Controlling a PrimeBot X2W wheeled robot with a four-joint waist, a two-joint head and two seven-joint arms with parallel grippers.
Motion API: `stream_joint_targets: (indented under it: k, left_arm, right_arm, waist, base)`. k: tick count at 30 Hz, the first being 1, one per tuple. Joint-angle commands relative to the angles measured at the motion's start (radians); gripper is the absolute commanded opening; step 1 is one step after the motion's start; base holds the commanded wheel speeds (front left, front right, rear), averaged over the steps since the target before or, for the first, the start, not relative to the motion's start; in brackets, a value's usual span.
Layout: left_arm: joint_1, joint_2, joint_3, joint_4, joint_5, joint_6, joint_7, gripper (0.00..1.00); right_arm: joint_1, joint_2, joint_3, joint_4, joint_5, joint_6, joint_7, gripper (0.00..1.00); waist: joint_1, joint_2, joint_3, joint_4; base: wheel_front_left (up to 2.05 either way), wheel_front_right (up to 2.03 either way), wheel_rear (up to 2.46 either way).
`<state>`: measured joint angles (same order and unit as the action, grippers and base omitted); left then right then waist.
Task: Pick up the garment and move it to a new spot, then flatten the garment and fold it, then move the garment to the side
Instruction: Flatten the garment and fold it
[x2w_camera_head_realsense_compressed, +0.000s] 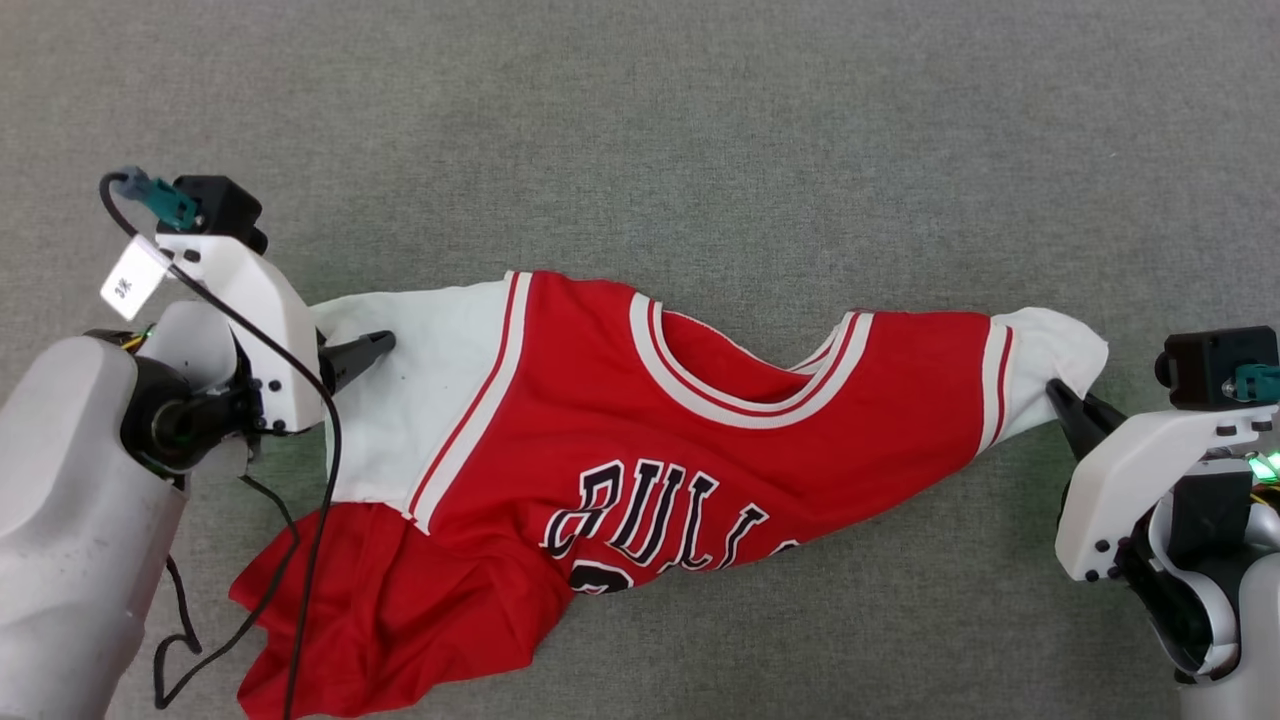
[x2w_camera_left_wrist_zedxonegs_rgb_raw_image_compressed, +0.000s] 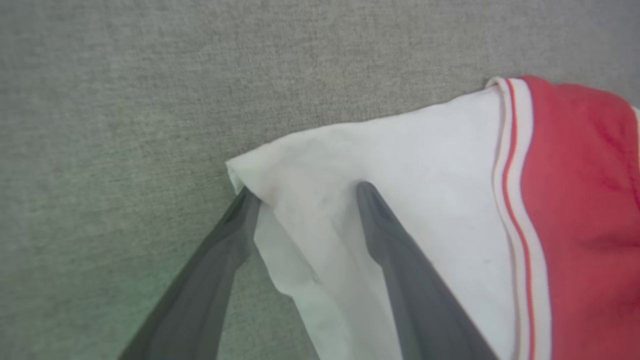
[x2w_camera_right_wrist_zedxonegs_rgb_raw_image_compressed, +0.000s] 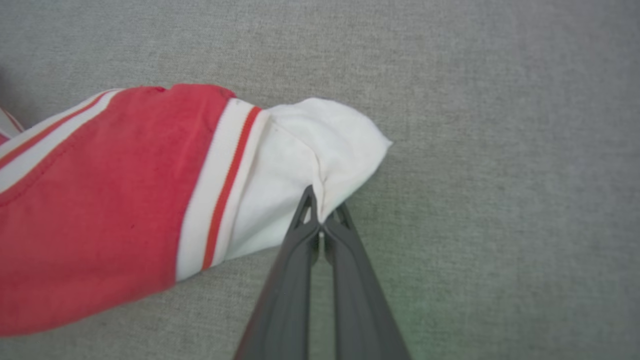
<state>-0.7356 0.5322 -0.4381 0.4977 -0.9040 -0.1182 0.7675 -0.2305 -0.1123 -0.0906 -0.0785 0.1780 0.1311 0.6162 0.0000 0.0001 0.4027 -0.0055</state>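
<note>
Surface: a grey-green surface (x2w_camera_head_realsense_compressed: 700, 120) with a fine woven texture, like felt or thin carpet. It is plain and even in colour on all sides. I cannot tell if it is a bench or a floor.
Light: in both wrist views a faint green glow falls on the surface close to the dark fingers.
Garment: the garment (x2w_camera_head_realsense_compressed: 620, 420) lies on the surface in the middle of the head view. It is stretched from left to right, front side up, with the collar toward the far side. Folds partly hide its black-and-white letters.
Lower part: the red hem (x2w_camera_head_realsense_compressed: 380, 620) is crumpled at the near left.
Left end effector: the left end effector (x2w_camera_left_wrist_zedxonegs_rgb_raw_image_compressed: 305, 190) is open wide. One finger is at the outer edge of the left white sleeve (x2w_camera_head_realsense_compressed: 420, 400) and the other is over the white cloth. The sleeve corner lies between them and is not pinched.
Right end effector: the right end effector (x2w_camera_right_wrist_zedxonegs_rgb_raw_image_compressed: 324, 210) is closed and pinches the edge of the right white sleeve (x2w_camera_right_wrist_zedxonegs_rgb_raw_image_compressed: 300, 160).
Cable: a black cable (x2w_camera_head_realsense_compressed: 320, 500) comes from the left arm and crosses over the red hem.
Tag: a white tag (x2w_camera_head_realsense_compressed: 135, 278) is near the left wrist.
</note>
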Motion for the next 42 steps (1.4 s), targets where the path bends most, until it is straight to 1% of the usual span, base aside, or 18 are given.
stream_joint_targets:
  k: [1, 2, 4, 7, 9, 12, 15, 17, 20, 22, 24, 27, 31, 35, 39, 42]
  left_arm:
    - [0.041, -0.025, -0.037, 0.042, -0.010, -0.004, 0.038, 1.00]
    - [0.049, -0.034, -0.052, 0.059, -0.020, -0.005, 0.061, 0.89]
    - [0.067, -0.060, -0.068, 0.078, -0.042, -0.009, 0.077, 0.00]
    - [0.074, -0.086, -0.088, 0.092, -0.051, -0.012, 0.053, 0.00]
    - [0.072, -0.084, -0.089, 0.099, -0.040, -0.011, 0.011, 0.00]
    - [0.034, -0.069, -0.093, 0.099, -0.008, -0.012, -0.077, 0.00]
    - [-0.016, -0.040, -0.092, 0.096, 0.035, -0.011, -0.166, 0.00]
    - [-0.056, -0.020, -0.091, 0.093, 0.079, -0.011, -0.244, 0.00]
    - [-0.092, -0.020, -0.099, 0.103, 0.122, -0.010, -0.319, 0.00]
    - [-0.121, -0.021, -0.097, 0.114, 0.145, -0.002, -0.359, 0.00]
    - [-0.157, -0.025, -0.092, 0.125, 0.168, 0.012, -0.400, 0.00]
    - [-0.204, -0.029, -0.080, 0.141, 0.197, 0.037, -0.468, 0.00]
    - [-0.286, -0.046, -0.069, 0.164, 0.244, 0.071, -0.583, 0.00]
    - [-0.388, -0.062, -0.064, 0.193, 0.276, 0.075, -0.660, 0.00]
    - [-0.509, -0.070, -0.058, 0.223, 0.300, 0.057, -0.726, 0.00]
    - [-0.593, -0.069, -0.052, 0.252, 0.323, 0.059, -0.775, 0.00]
  right_arm:
    - [-0.014, 0.003, -0.004, -0.004, 0.001, -0.001, -0.005, 0.00]
    - [-0.014, 0.004, -0.006, -0.004, 0.002, -0.001, -0.008, 0.00]
    - [-0.013, 0.006, -0.009, -0.004, 0.001, -0.001, -0.011, 0.00]
    - [-0.009, 0.010, -0.014, -0.003, 0.003, -0.001, -0.011, 0.00]
    - [-0.011, 0.010, -0.016, -0.003, 0.000, -0.001, -0.018, 0.00]
    - [-0.022, -0.001, -0.031, -0.002, -0.009, -0.001, -0.035, 0.00]
    - [-0.037, -0.014, -0.043, 0.011, -0.023, -0.001, -0.049, 0.00]
    - [-0.053, -0.019, -0.055, 0.026, -0.031, -0.001, -0.054, 0.00]
    - [-0.090, -0.043, -0.051, 0.039, -0.044, -0.001, -0.046, 0.00]
    - [-0.126, -0.073, -0.045, 0.050, -0.057, -0.001, -0.049, 0.00]
    - [-0.166, -0.089, -0.027, 0.072, -0.054, -0.001, -0.039, 0.00]
    - [-0.252, -0.125, -0.003, 0.124, -0.052, -0.001, -0.036, 0.00]
    - [-0.392, -0.155, 0.016, 0.233, -0.045, -0.001, -0.048, 0.00]
    - [-0.559, -0.165, 0.010, 0.337, -0.046, -0.001, -0.072, 0.00]
    - [-0.737, -0.178, 0.005, 0.427, -0.085, -0.001, -0.115, 0.00]
    - [-0.870, -0.176, -0.005, 0.485, -0.121, -0.001, -0.157, 0.00]
  waist:
    - [0.0000, -0.0001, 0.010, -0.006]
    - [0.0000, -0.0001, 0.012, -0.007]
    - [0.0000, -0.0001, 0.016, -0.008]
    - [0.0000, -0.0001, 0.017, -0.004]
    - [0.0000, -0.0001, 0.011, -0.001]
    - [0.0000, -0.0001, -0.001, 0.011]
    - [0.0000, -0.0001, -0.028, 0.025]
    - [0.0000, -0.0001, -0.052, 0.037]
    - [0.0000, -0.0001, -0.093, 0.056]
    - [0.0000, -0.0001, -0.119, 0.065]
    - [0.0000, -0.0001, -0.144, 0.070]
    - [0.0000, -0.0001, -0.176, 0.072]
    - [0.0000, -0.0001, -0.197, 0.075]
    - [0.0000, -0.0001, -0.165, 0.078]
    - [0.0000, -0.0001, -0.113, 0.078]
    - [0.0000, -0.0001, -0.075, 0.070]
  base:
    - [0.00, 0.00, 0.00]
    - [0.00, 0.00, 0.00]
    - [0.00, 0.00, 0.00]
    - [0.00, 0.00, 0.00]
    - [0.00, 0.00, 0.00]
    - [0.00, 0.00, 0.00]
    - [0.00, 0.00, 0.00]
    - [0.00, 0.00, 0.00]
    - [0.00, 0.00, 0.00]
    - [0.00, 0.00, 0.00]
    - [0.00, 0.00, 0.00]
    - [0.00, 0.00, 0.00]
    - [0.00, 0.00, 0.00]
    - [0.00, 0.00, 0.00]
    - [0.00, 0.00, 0.00]
    - [0.00, 0.00, 0.00]
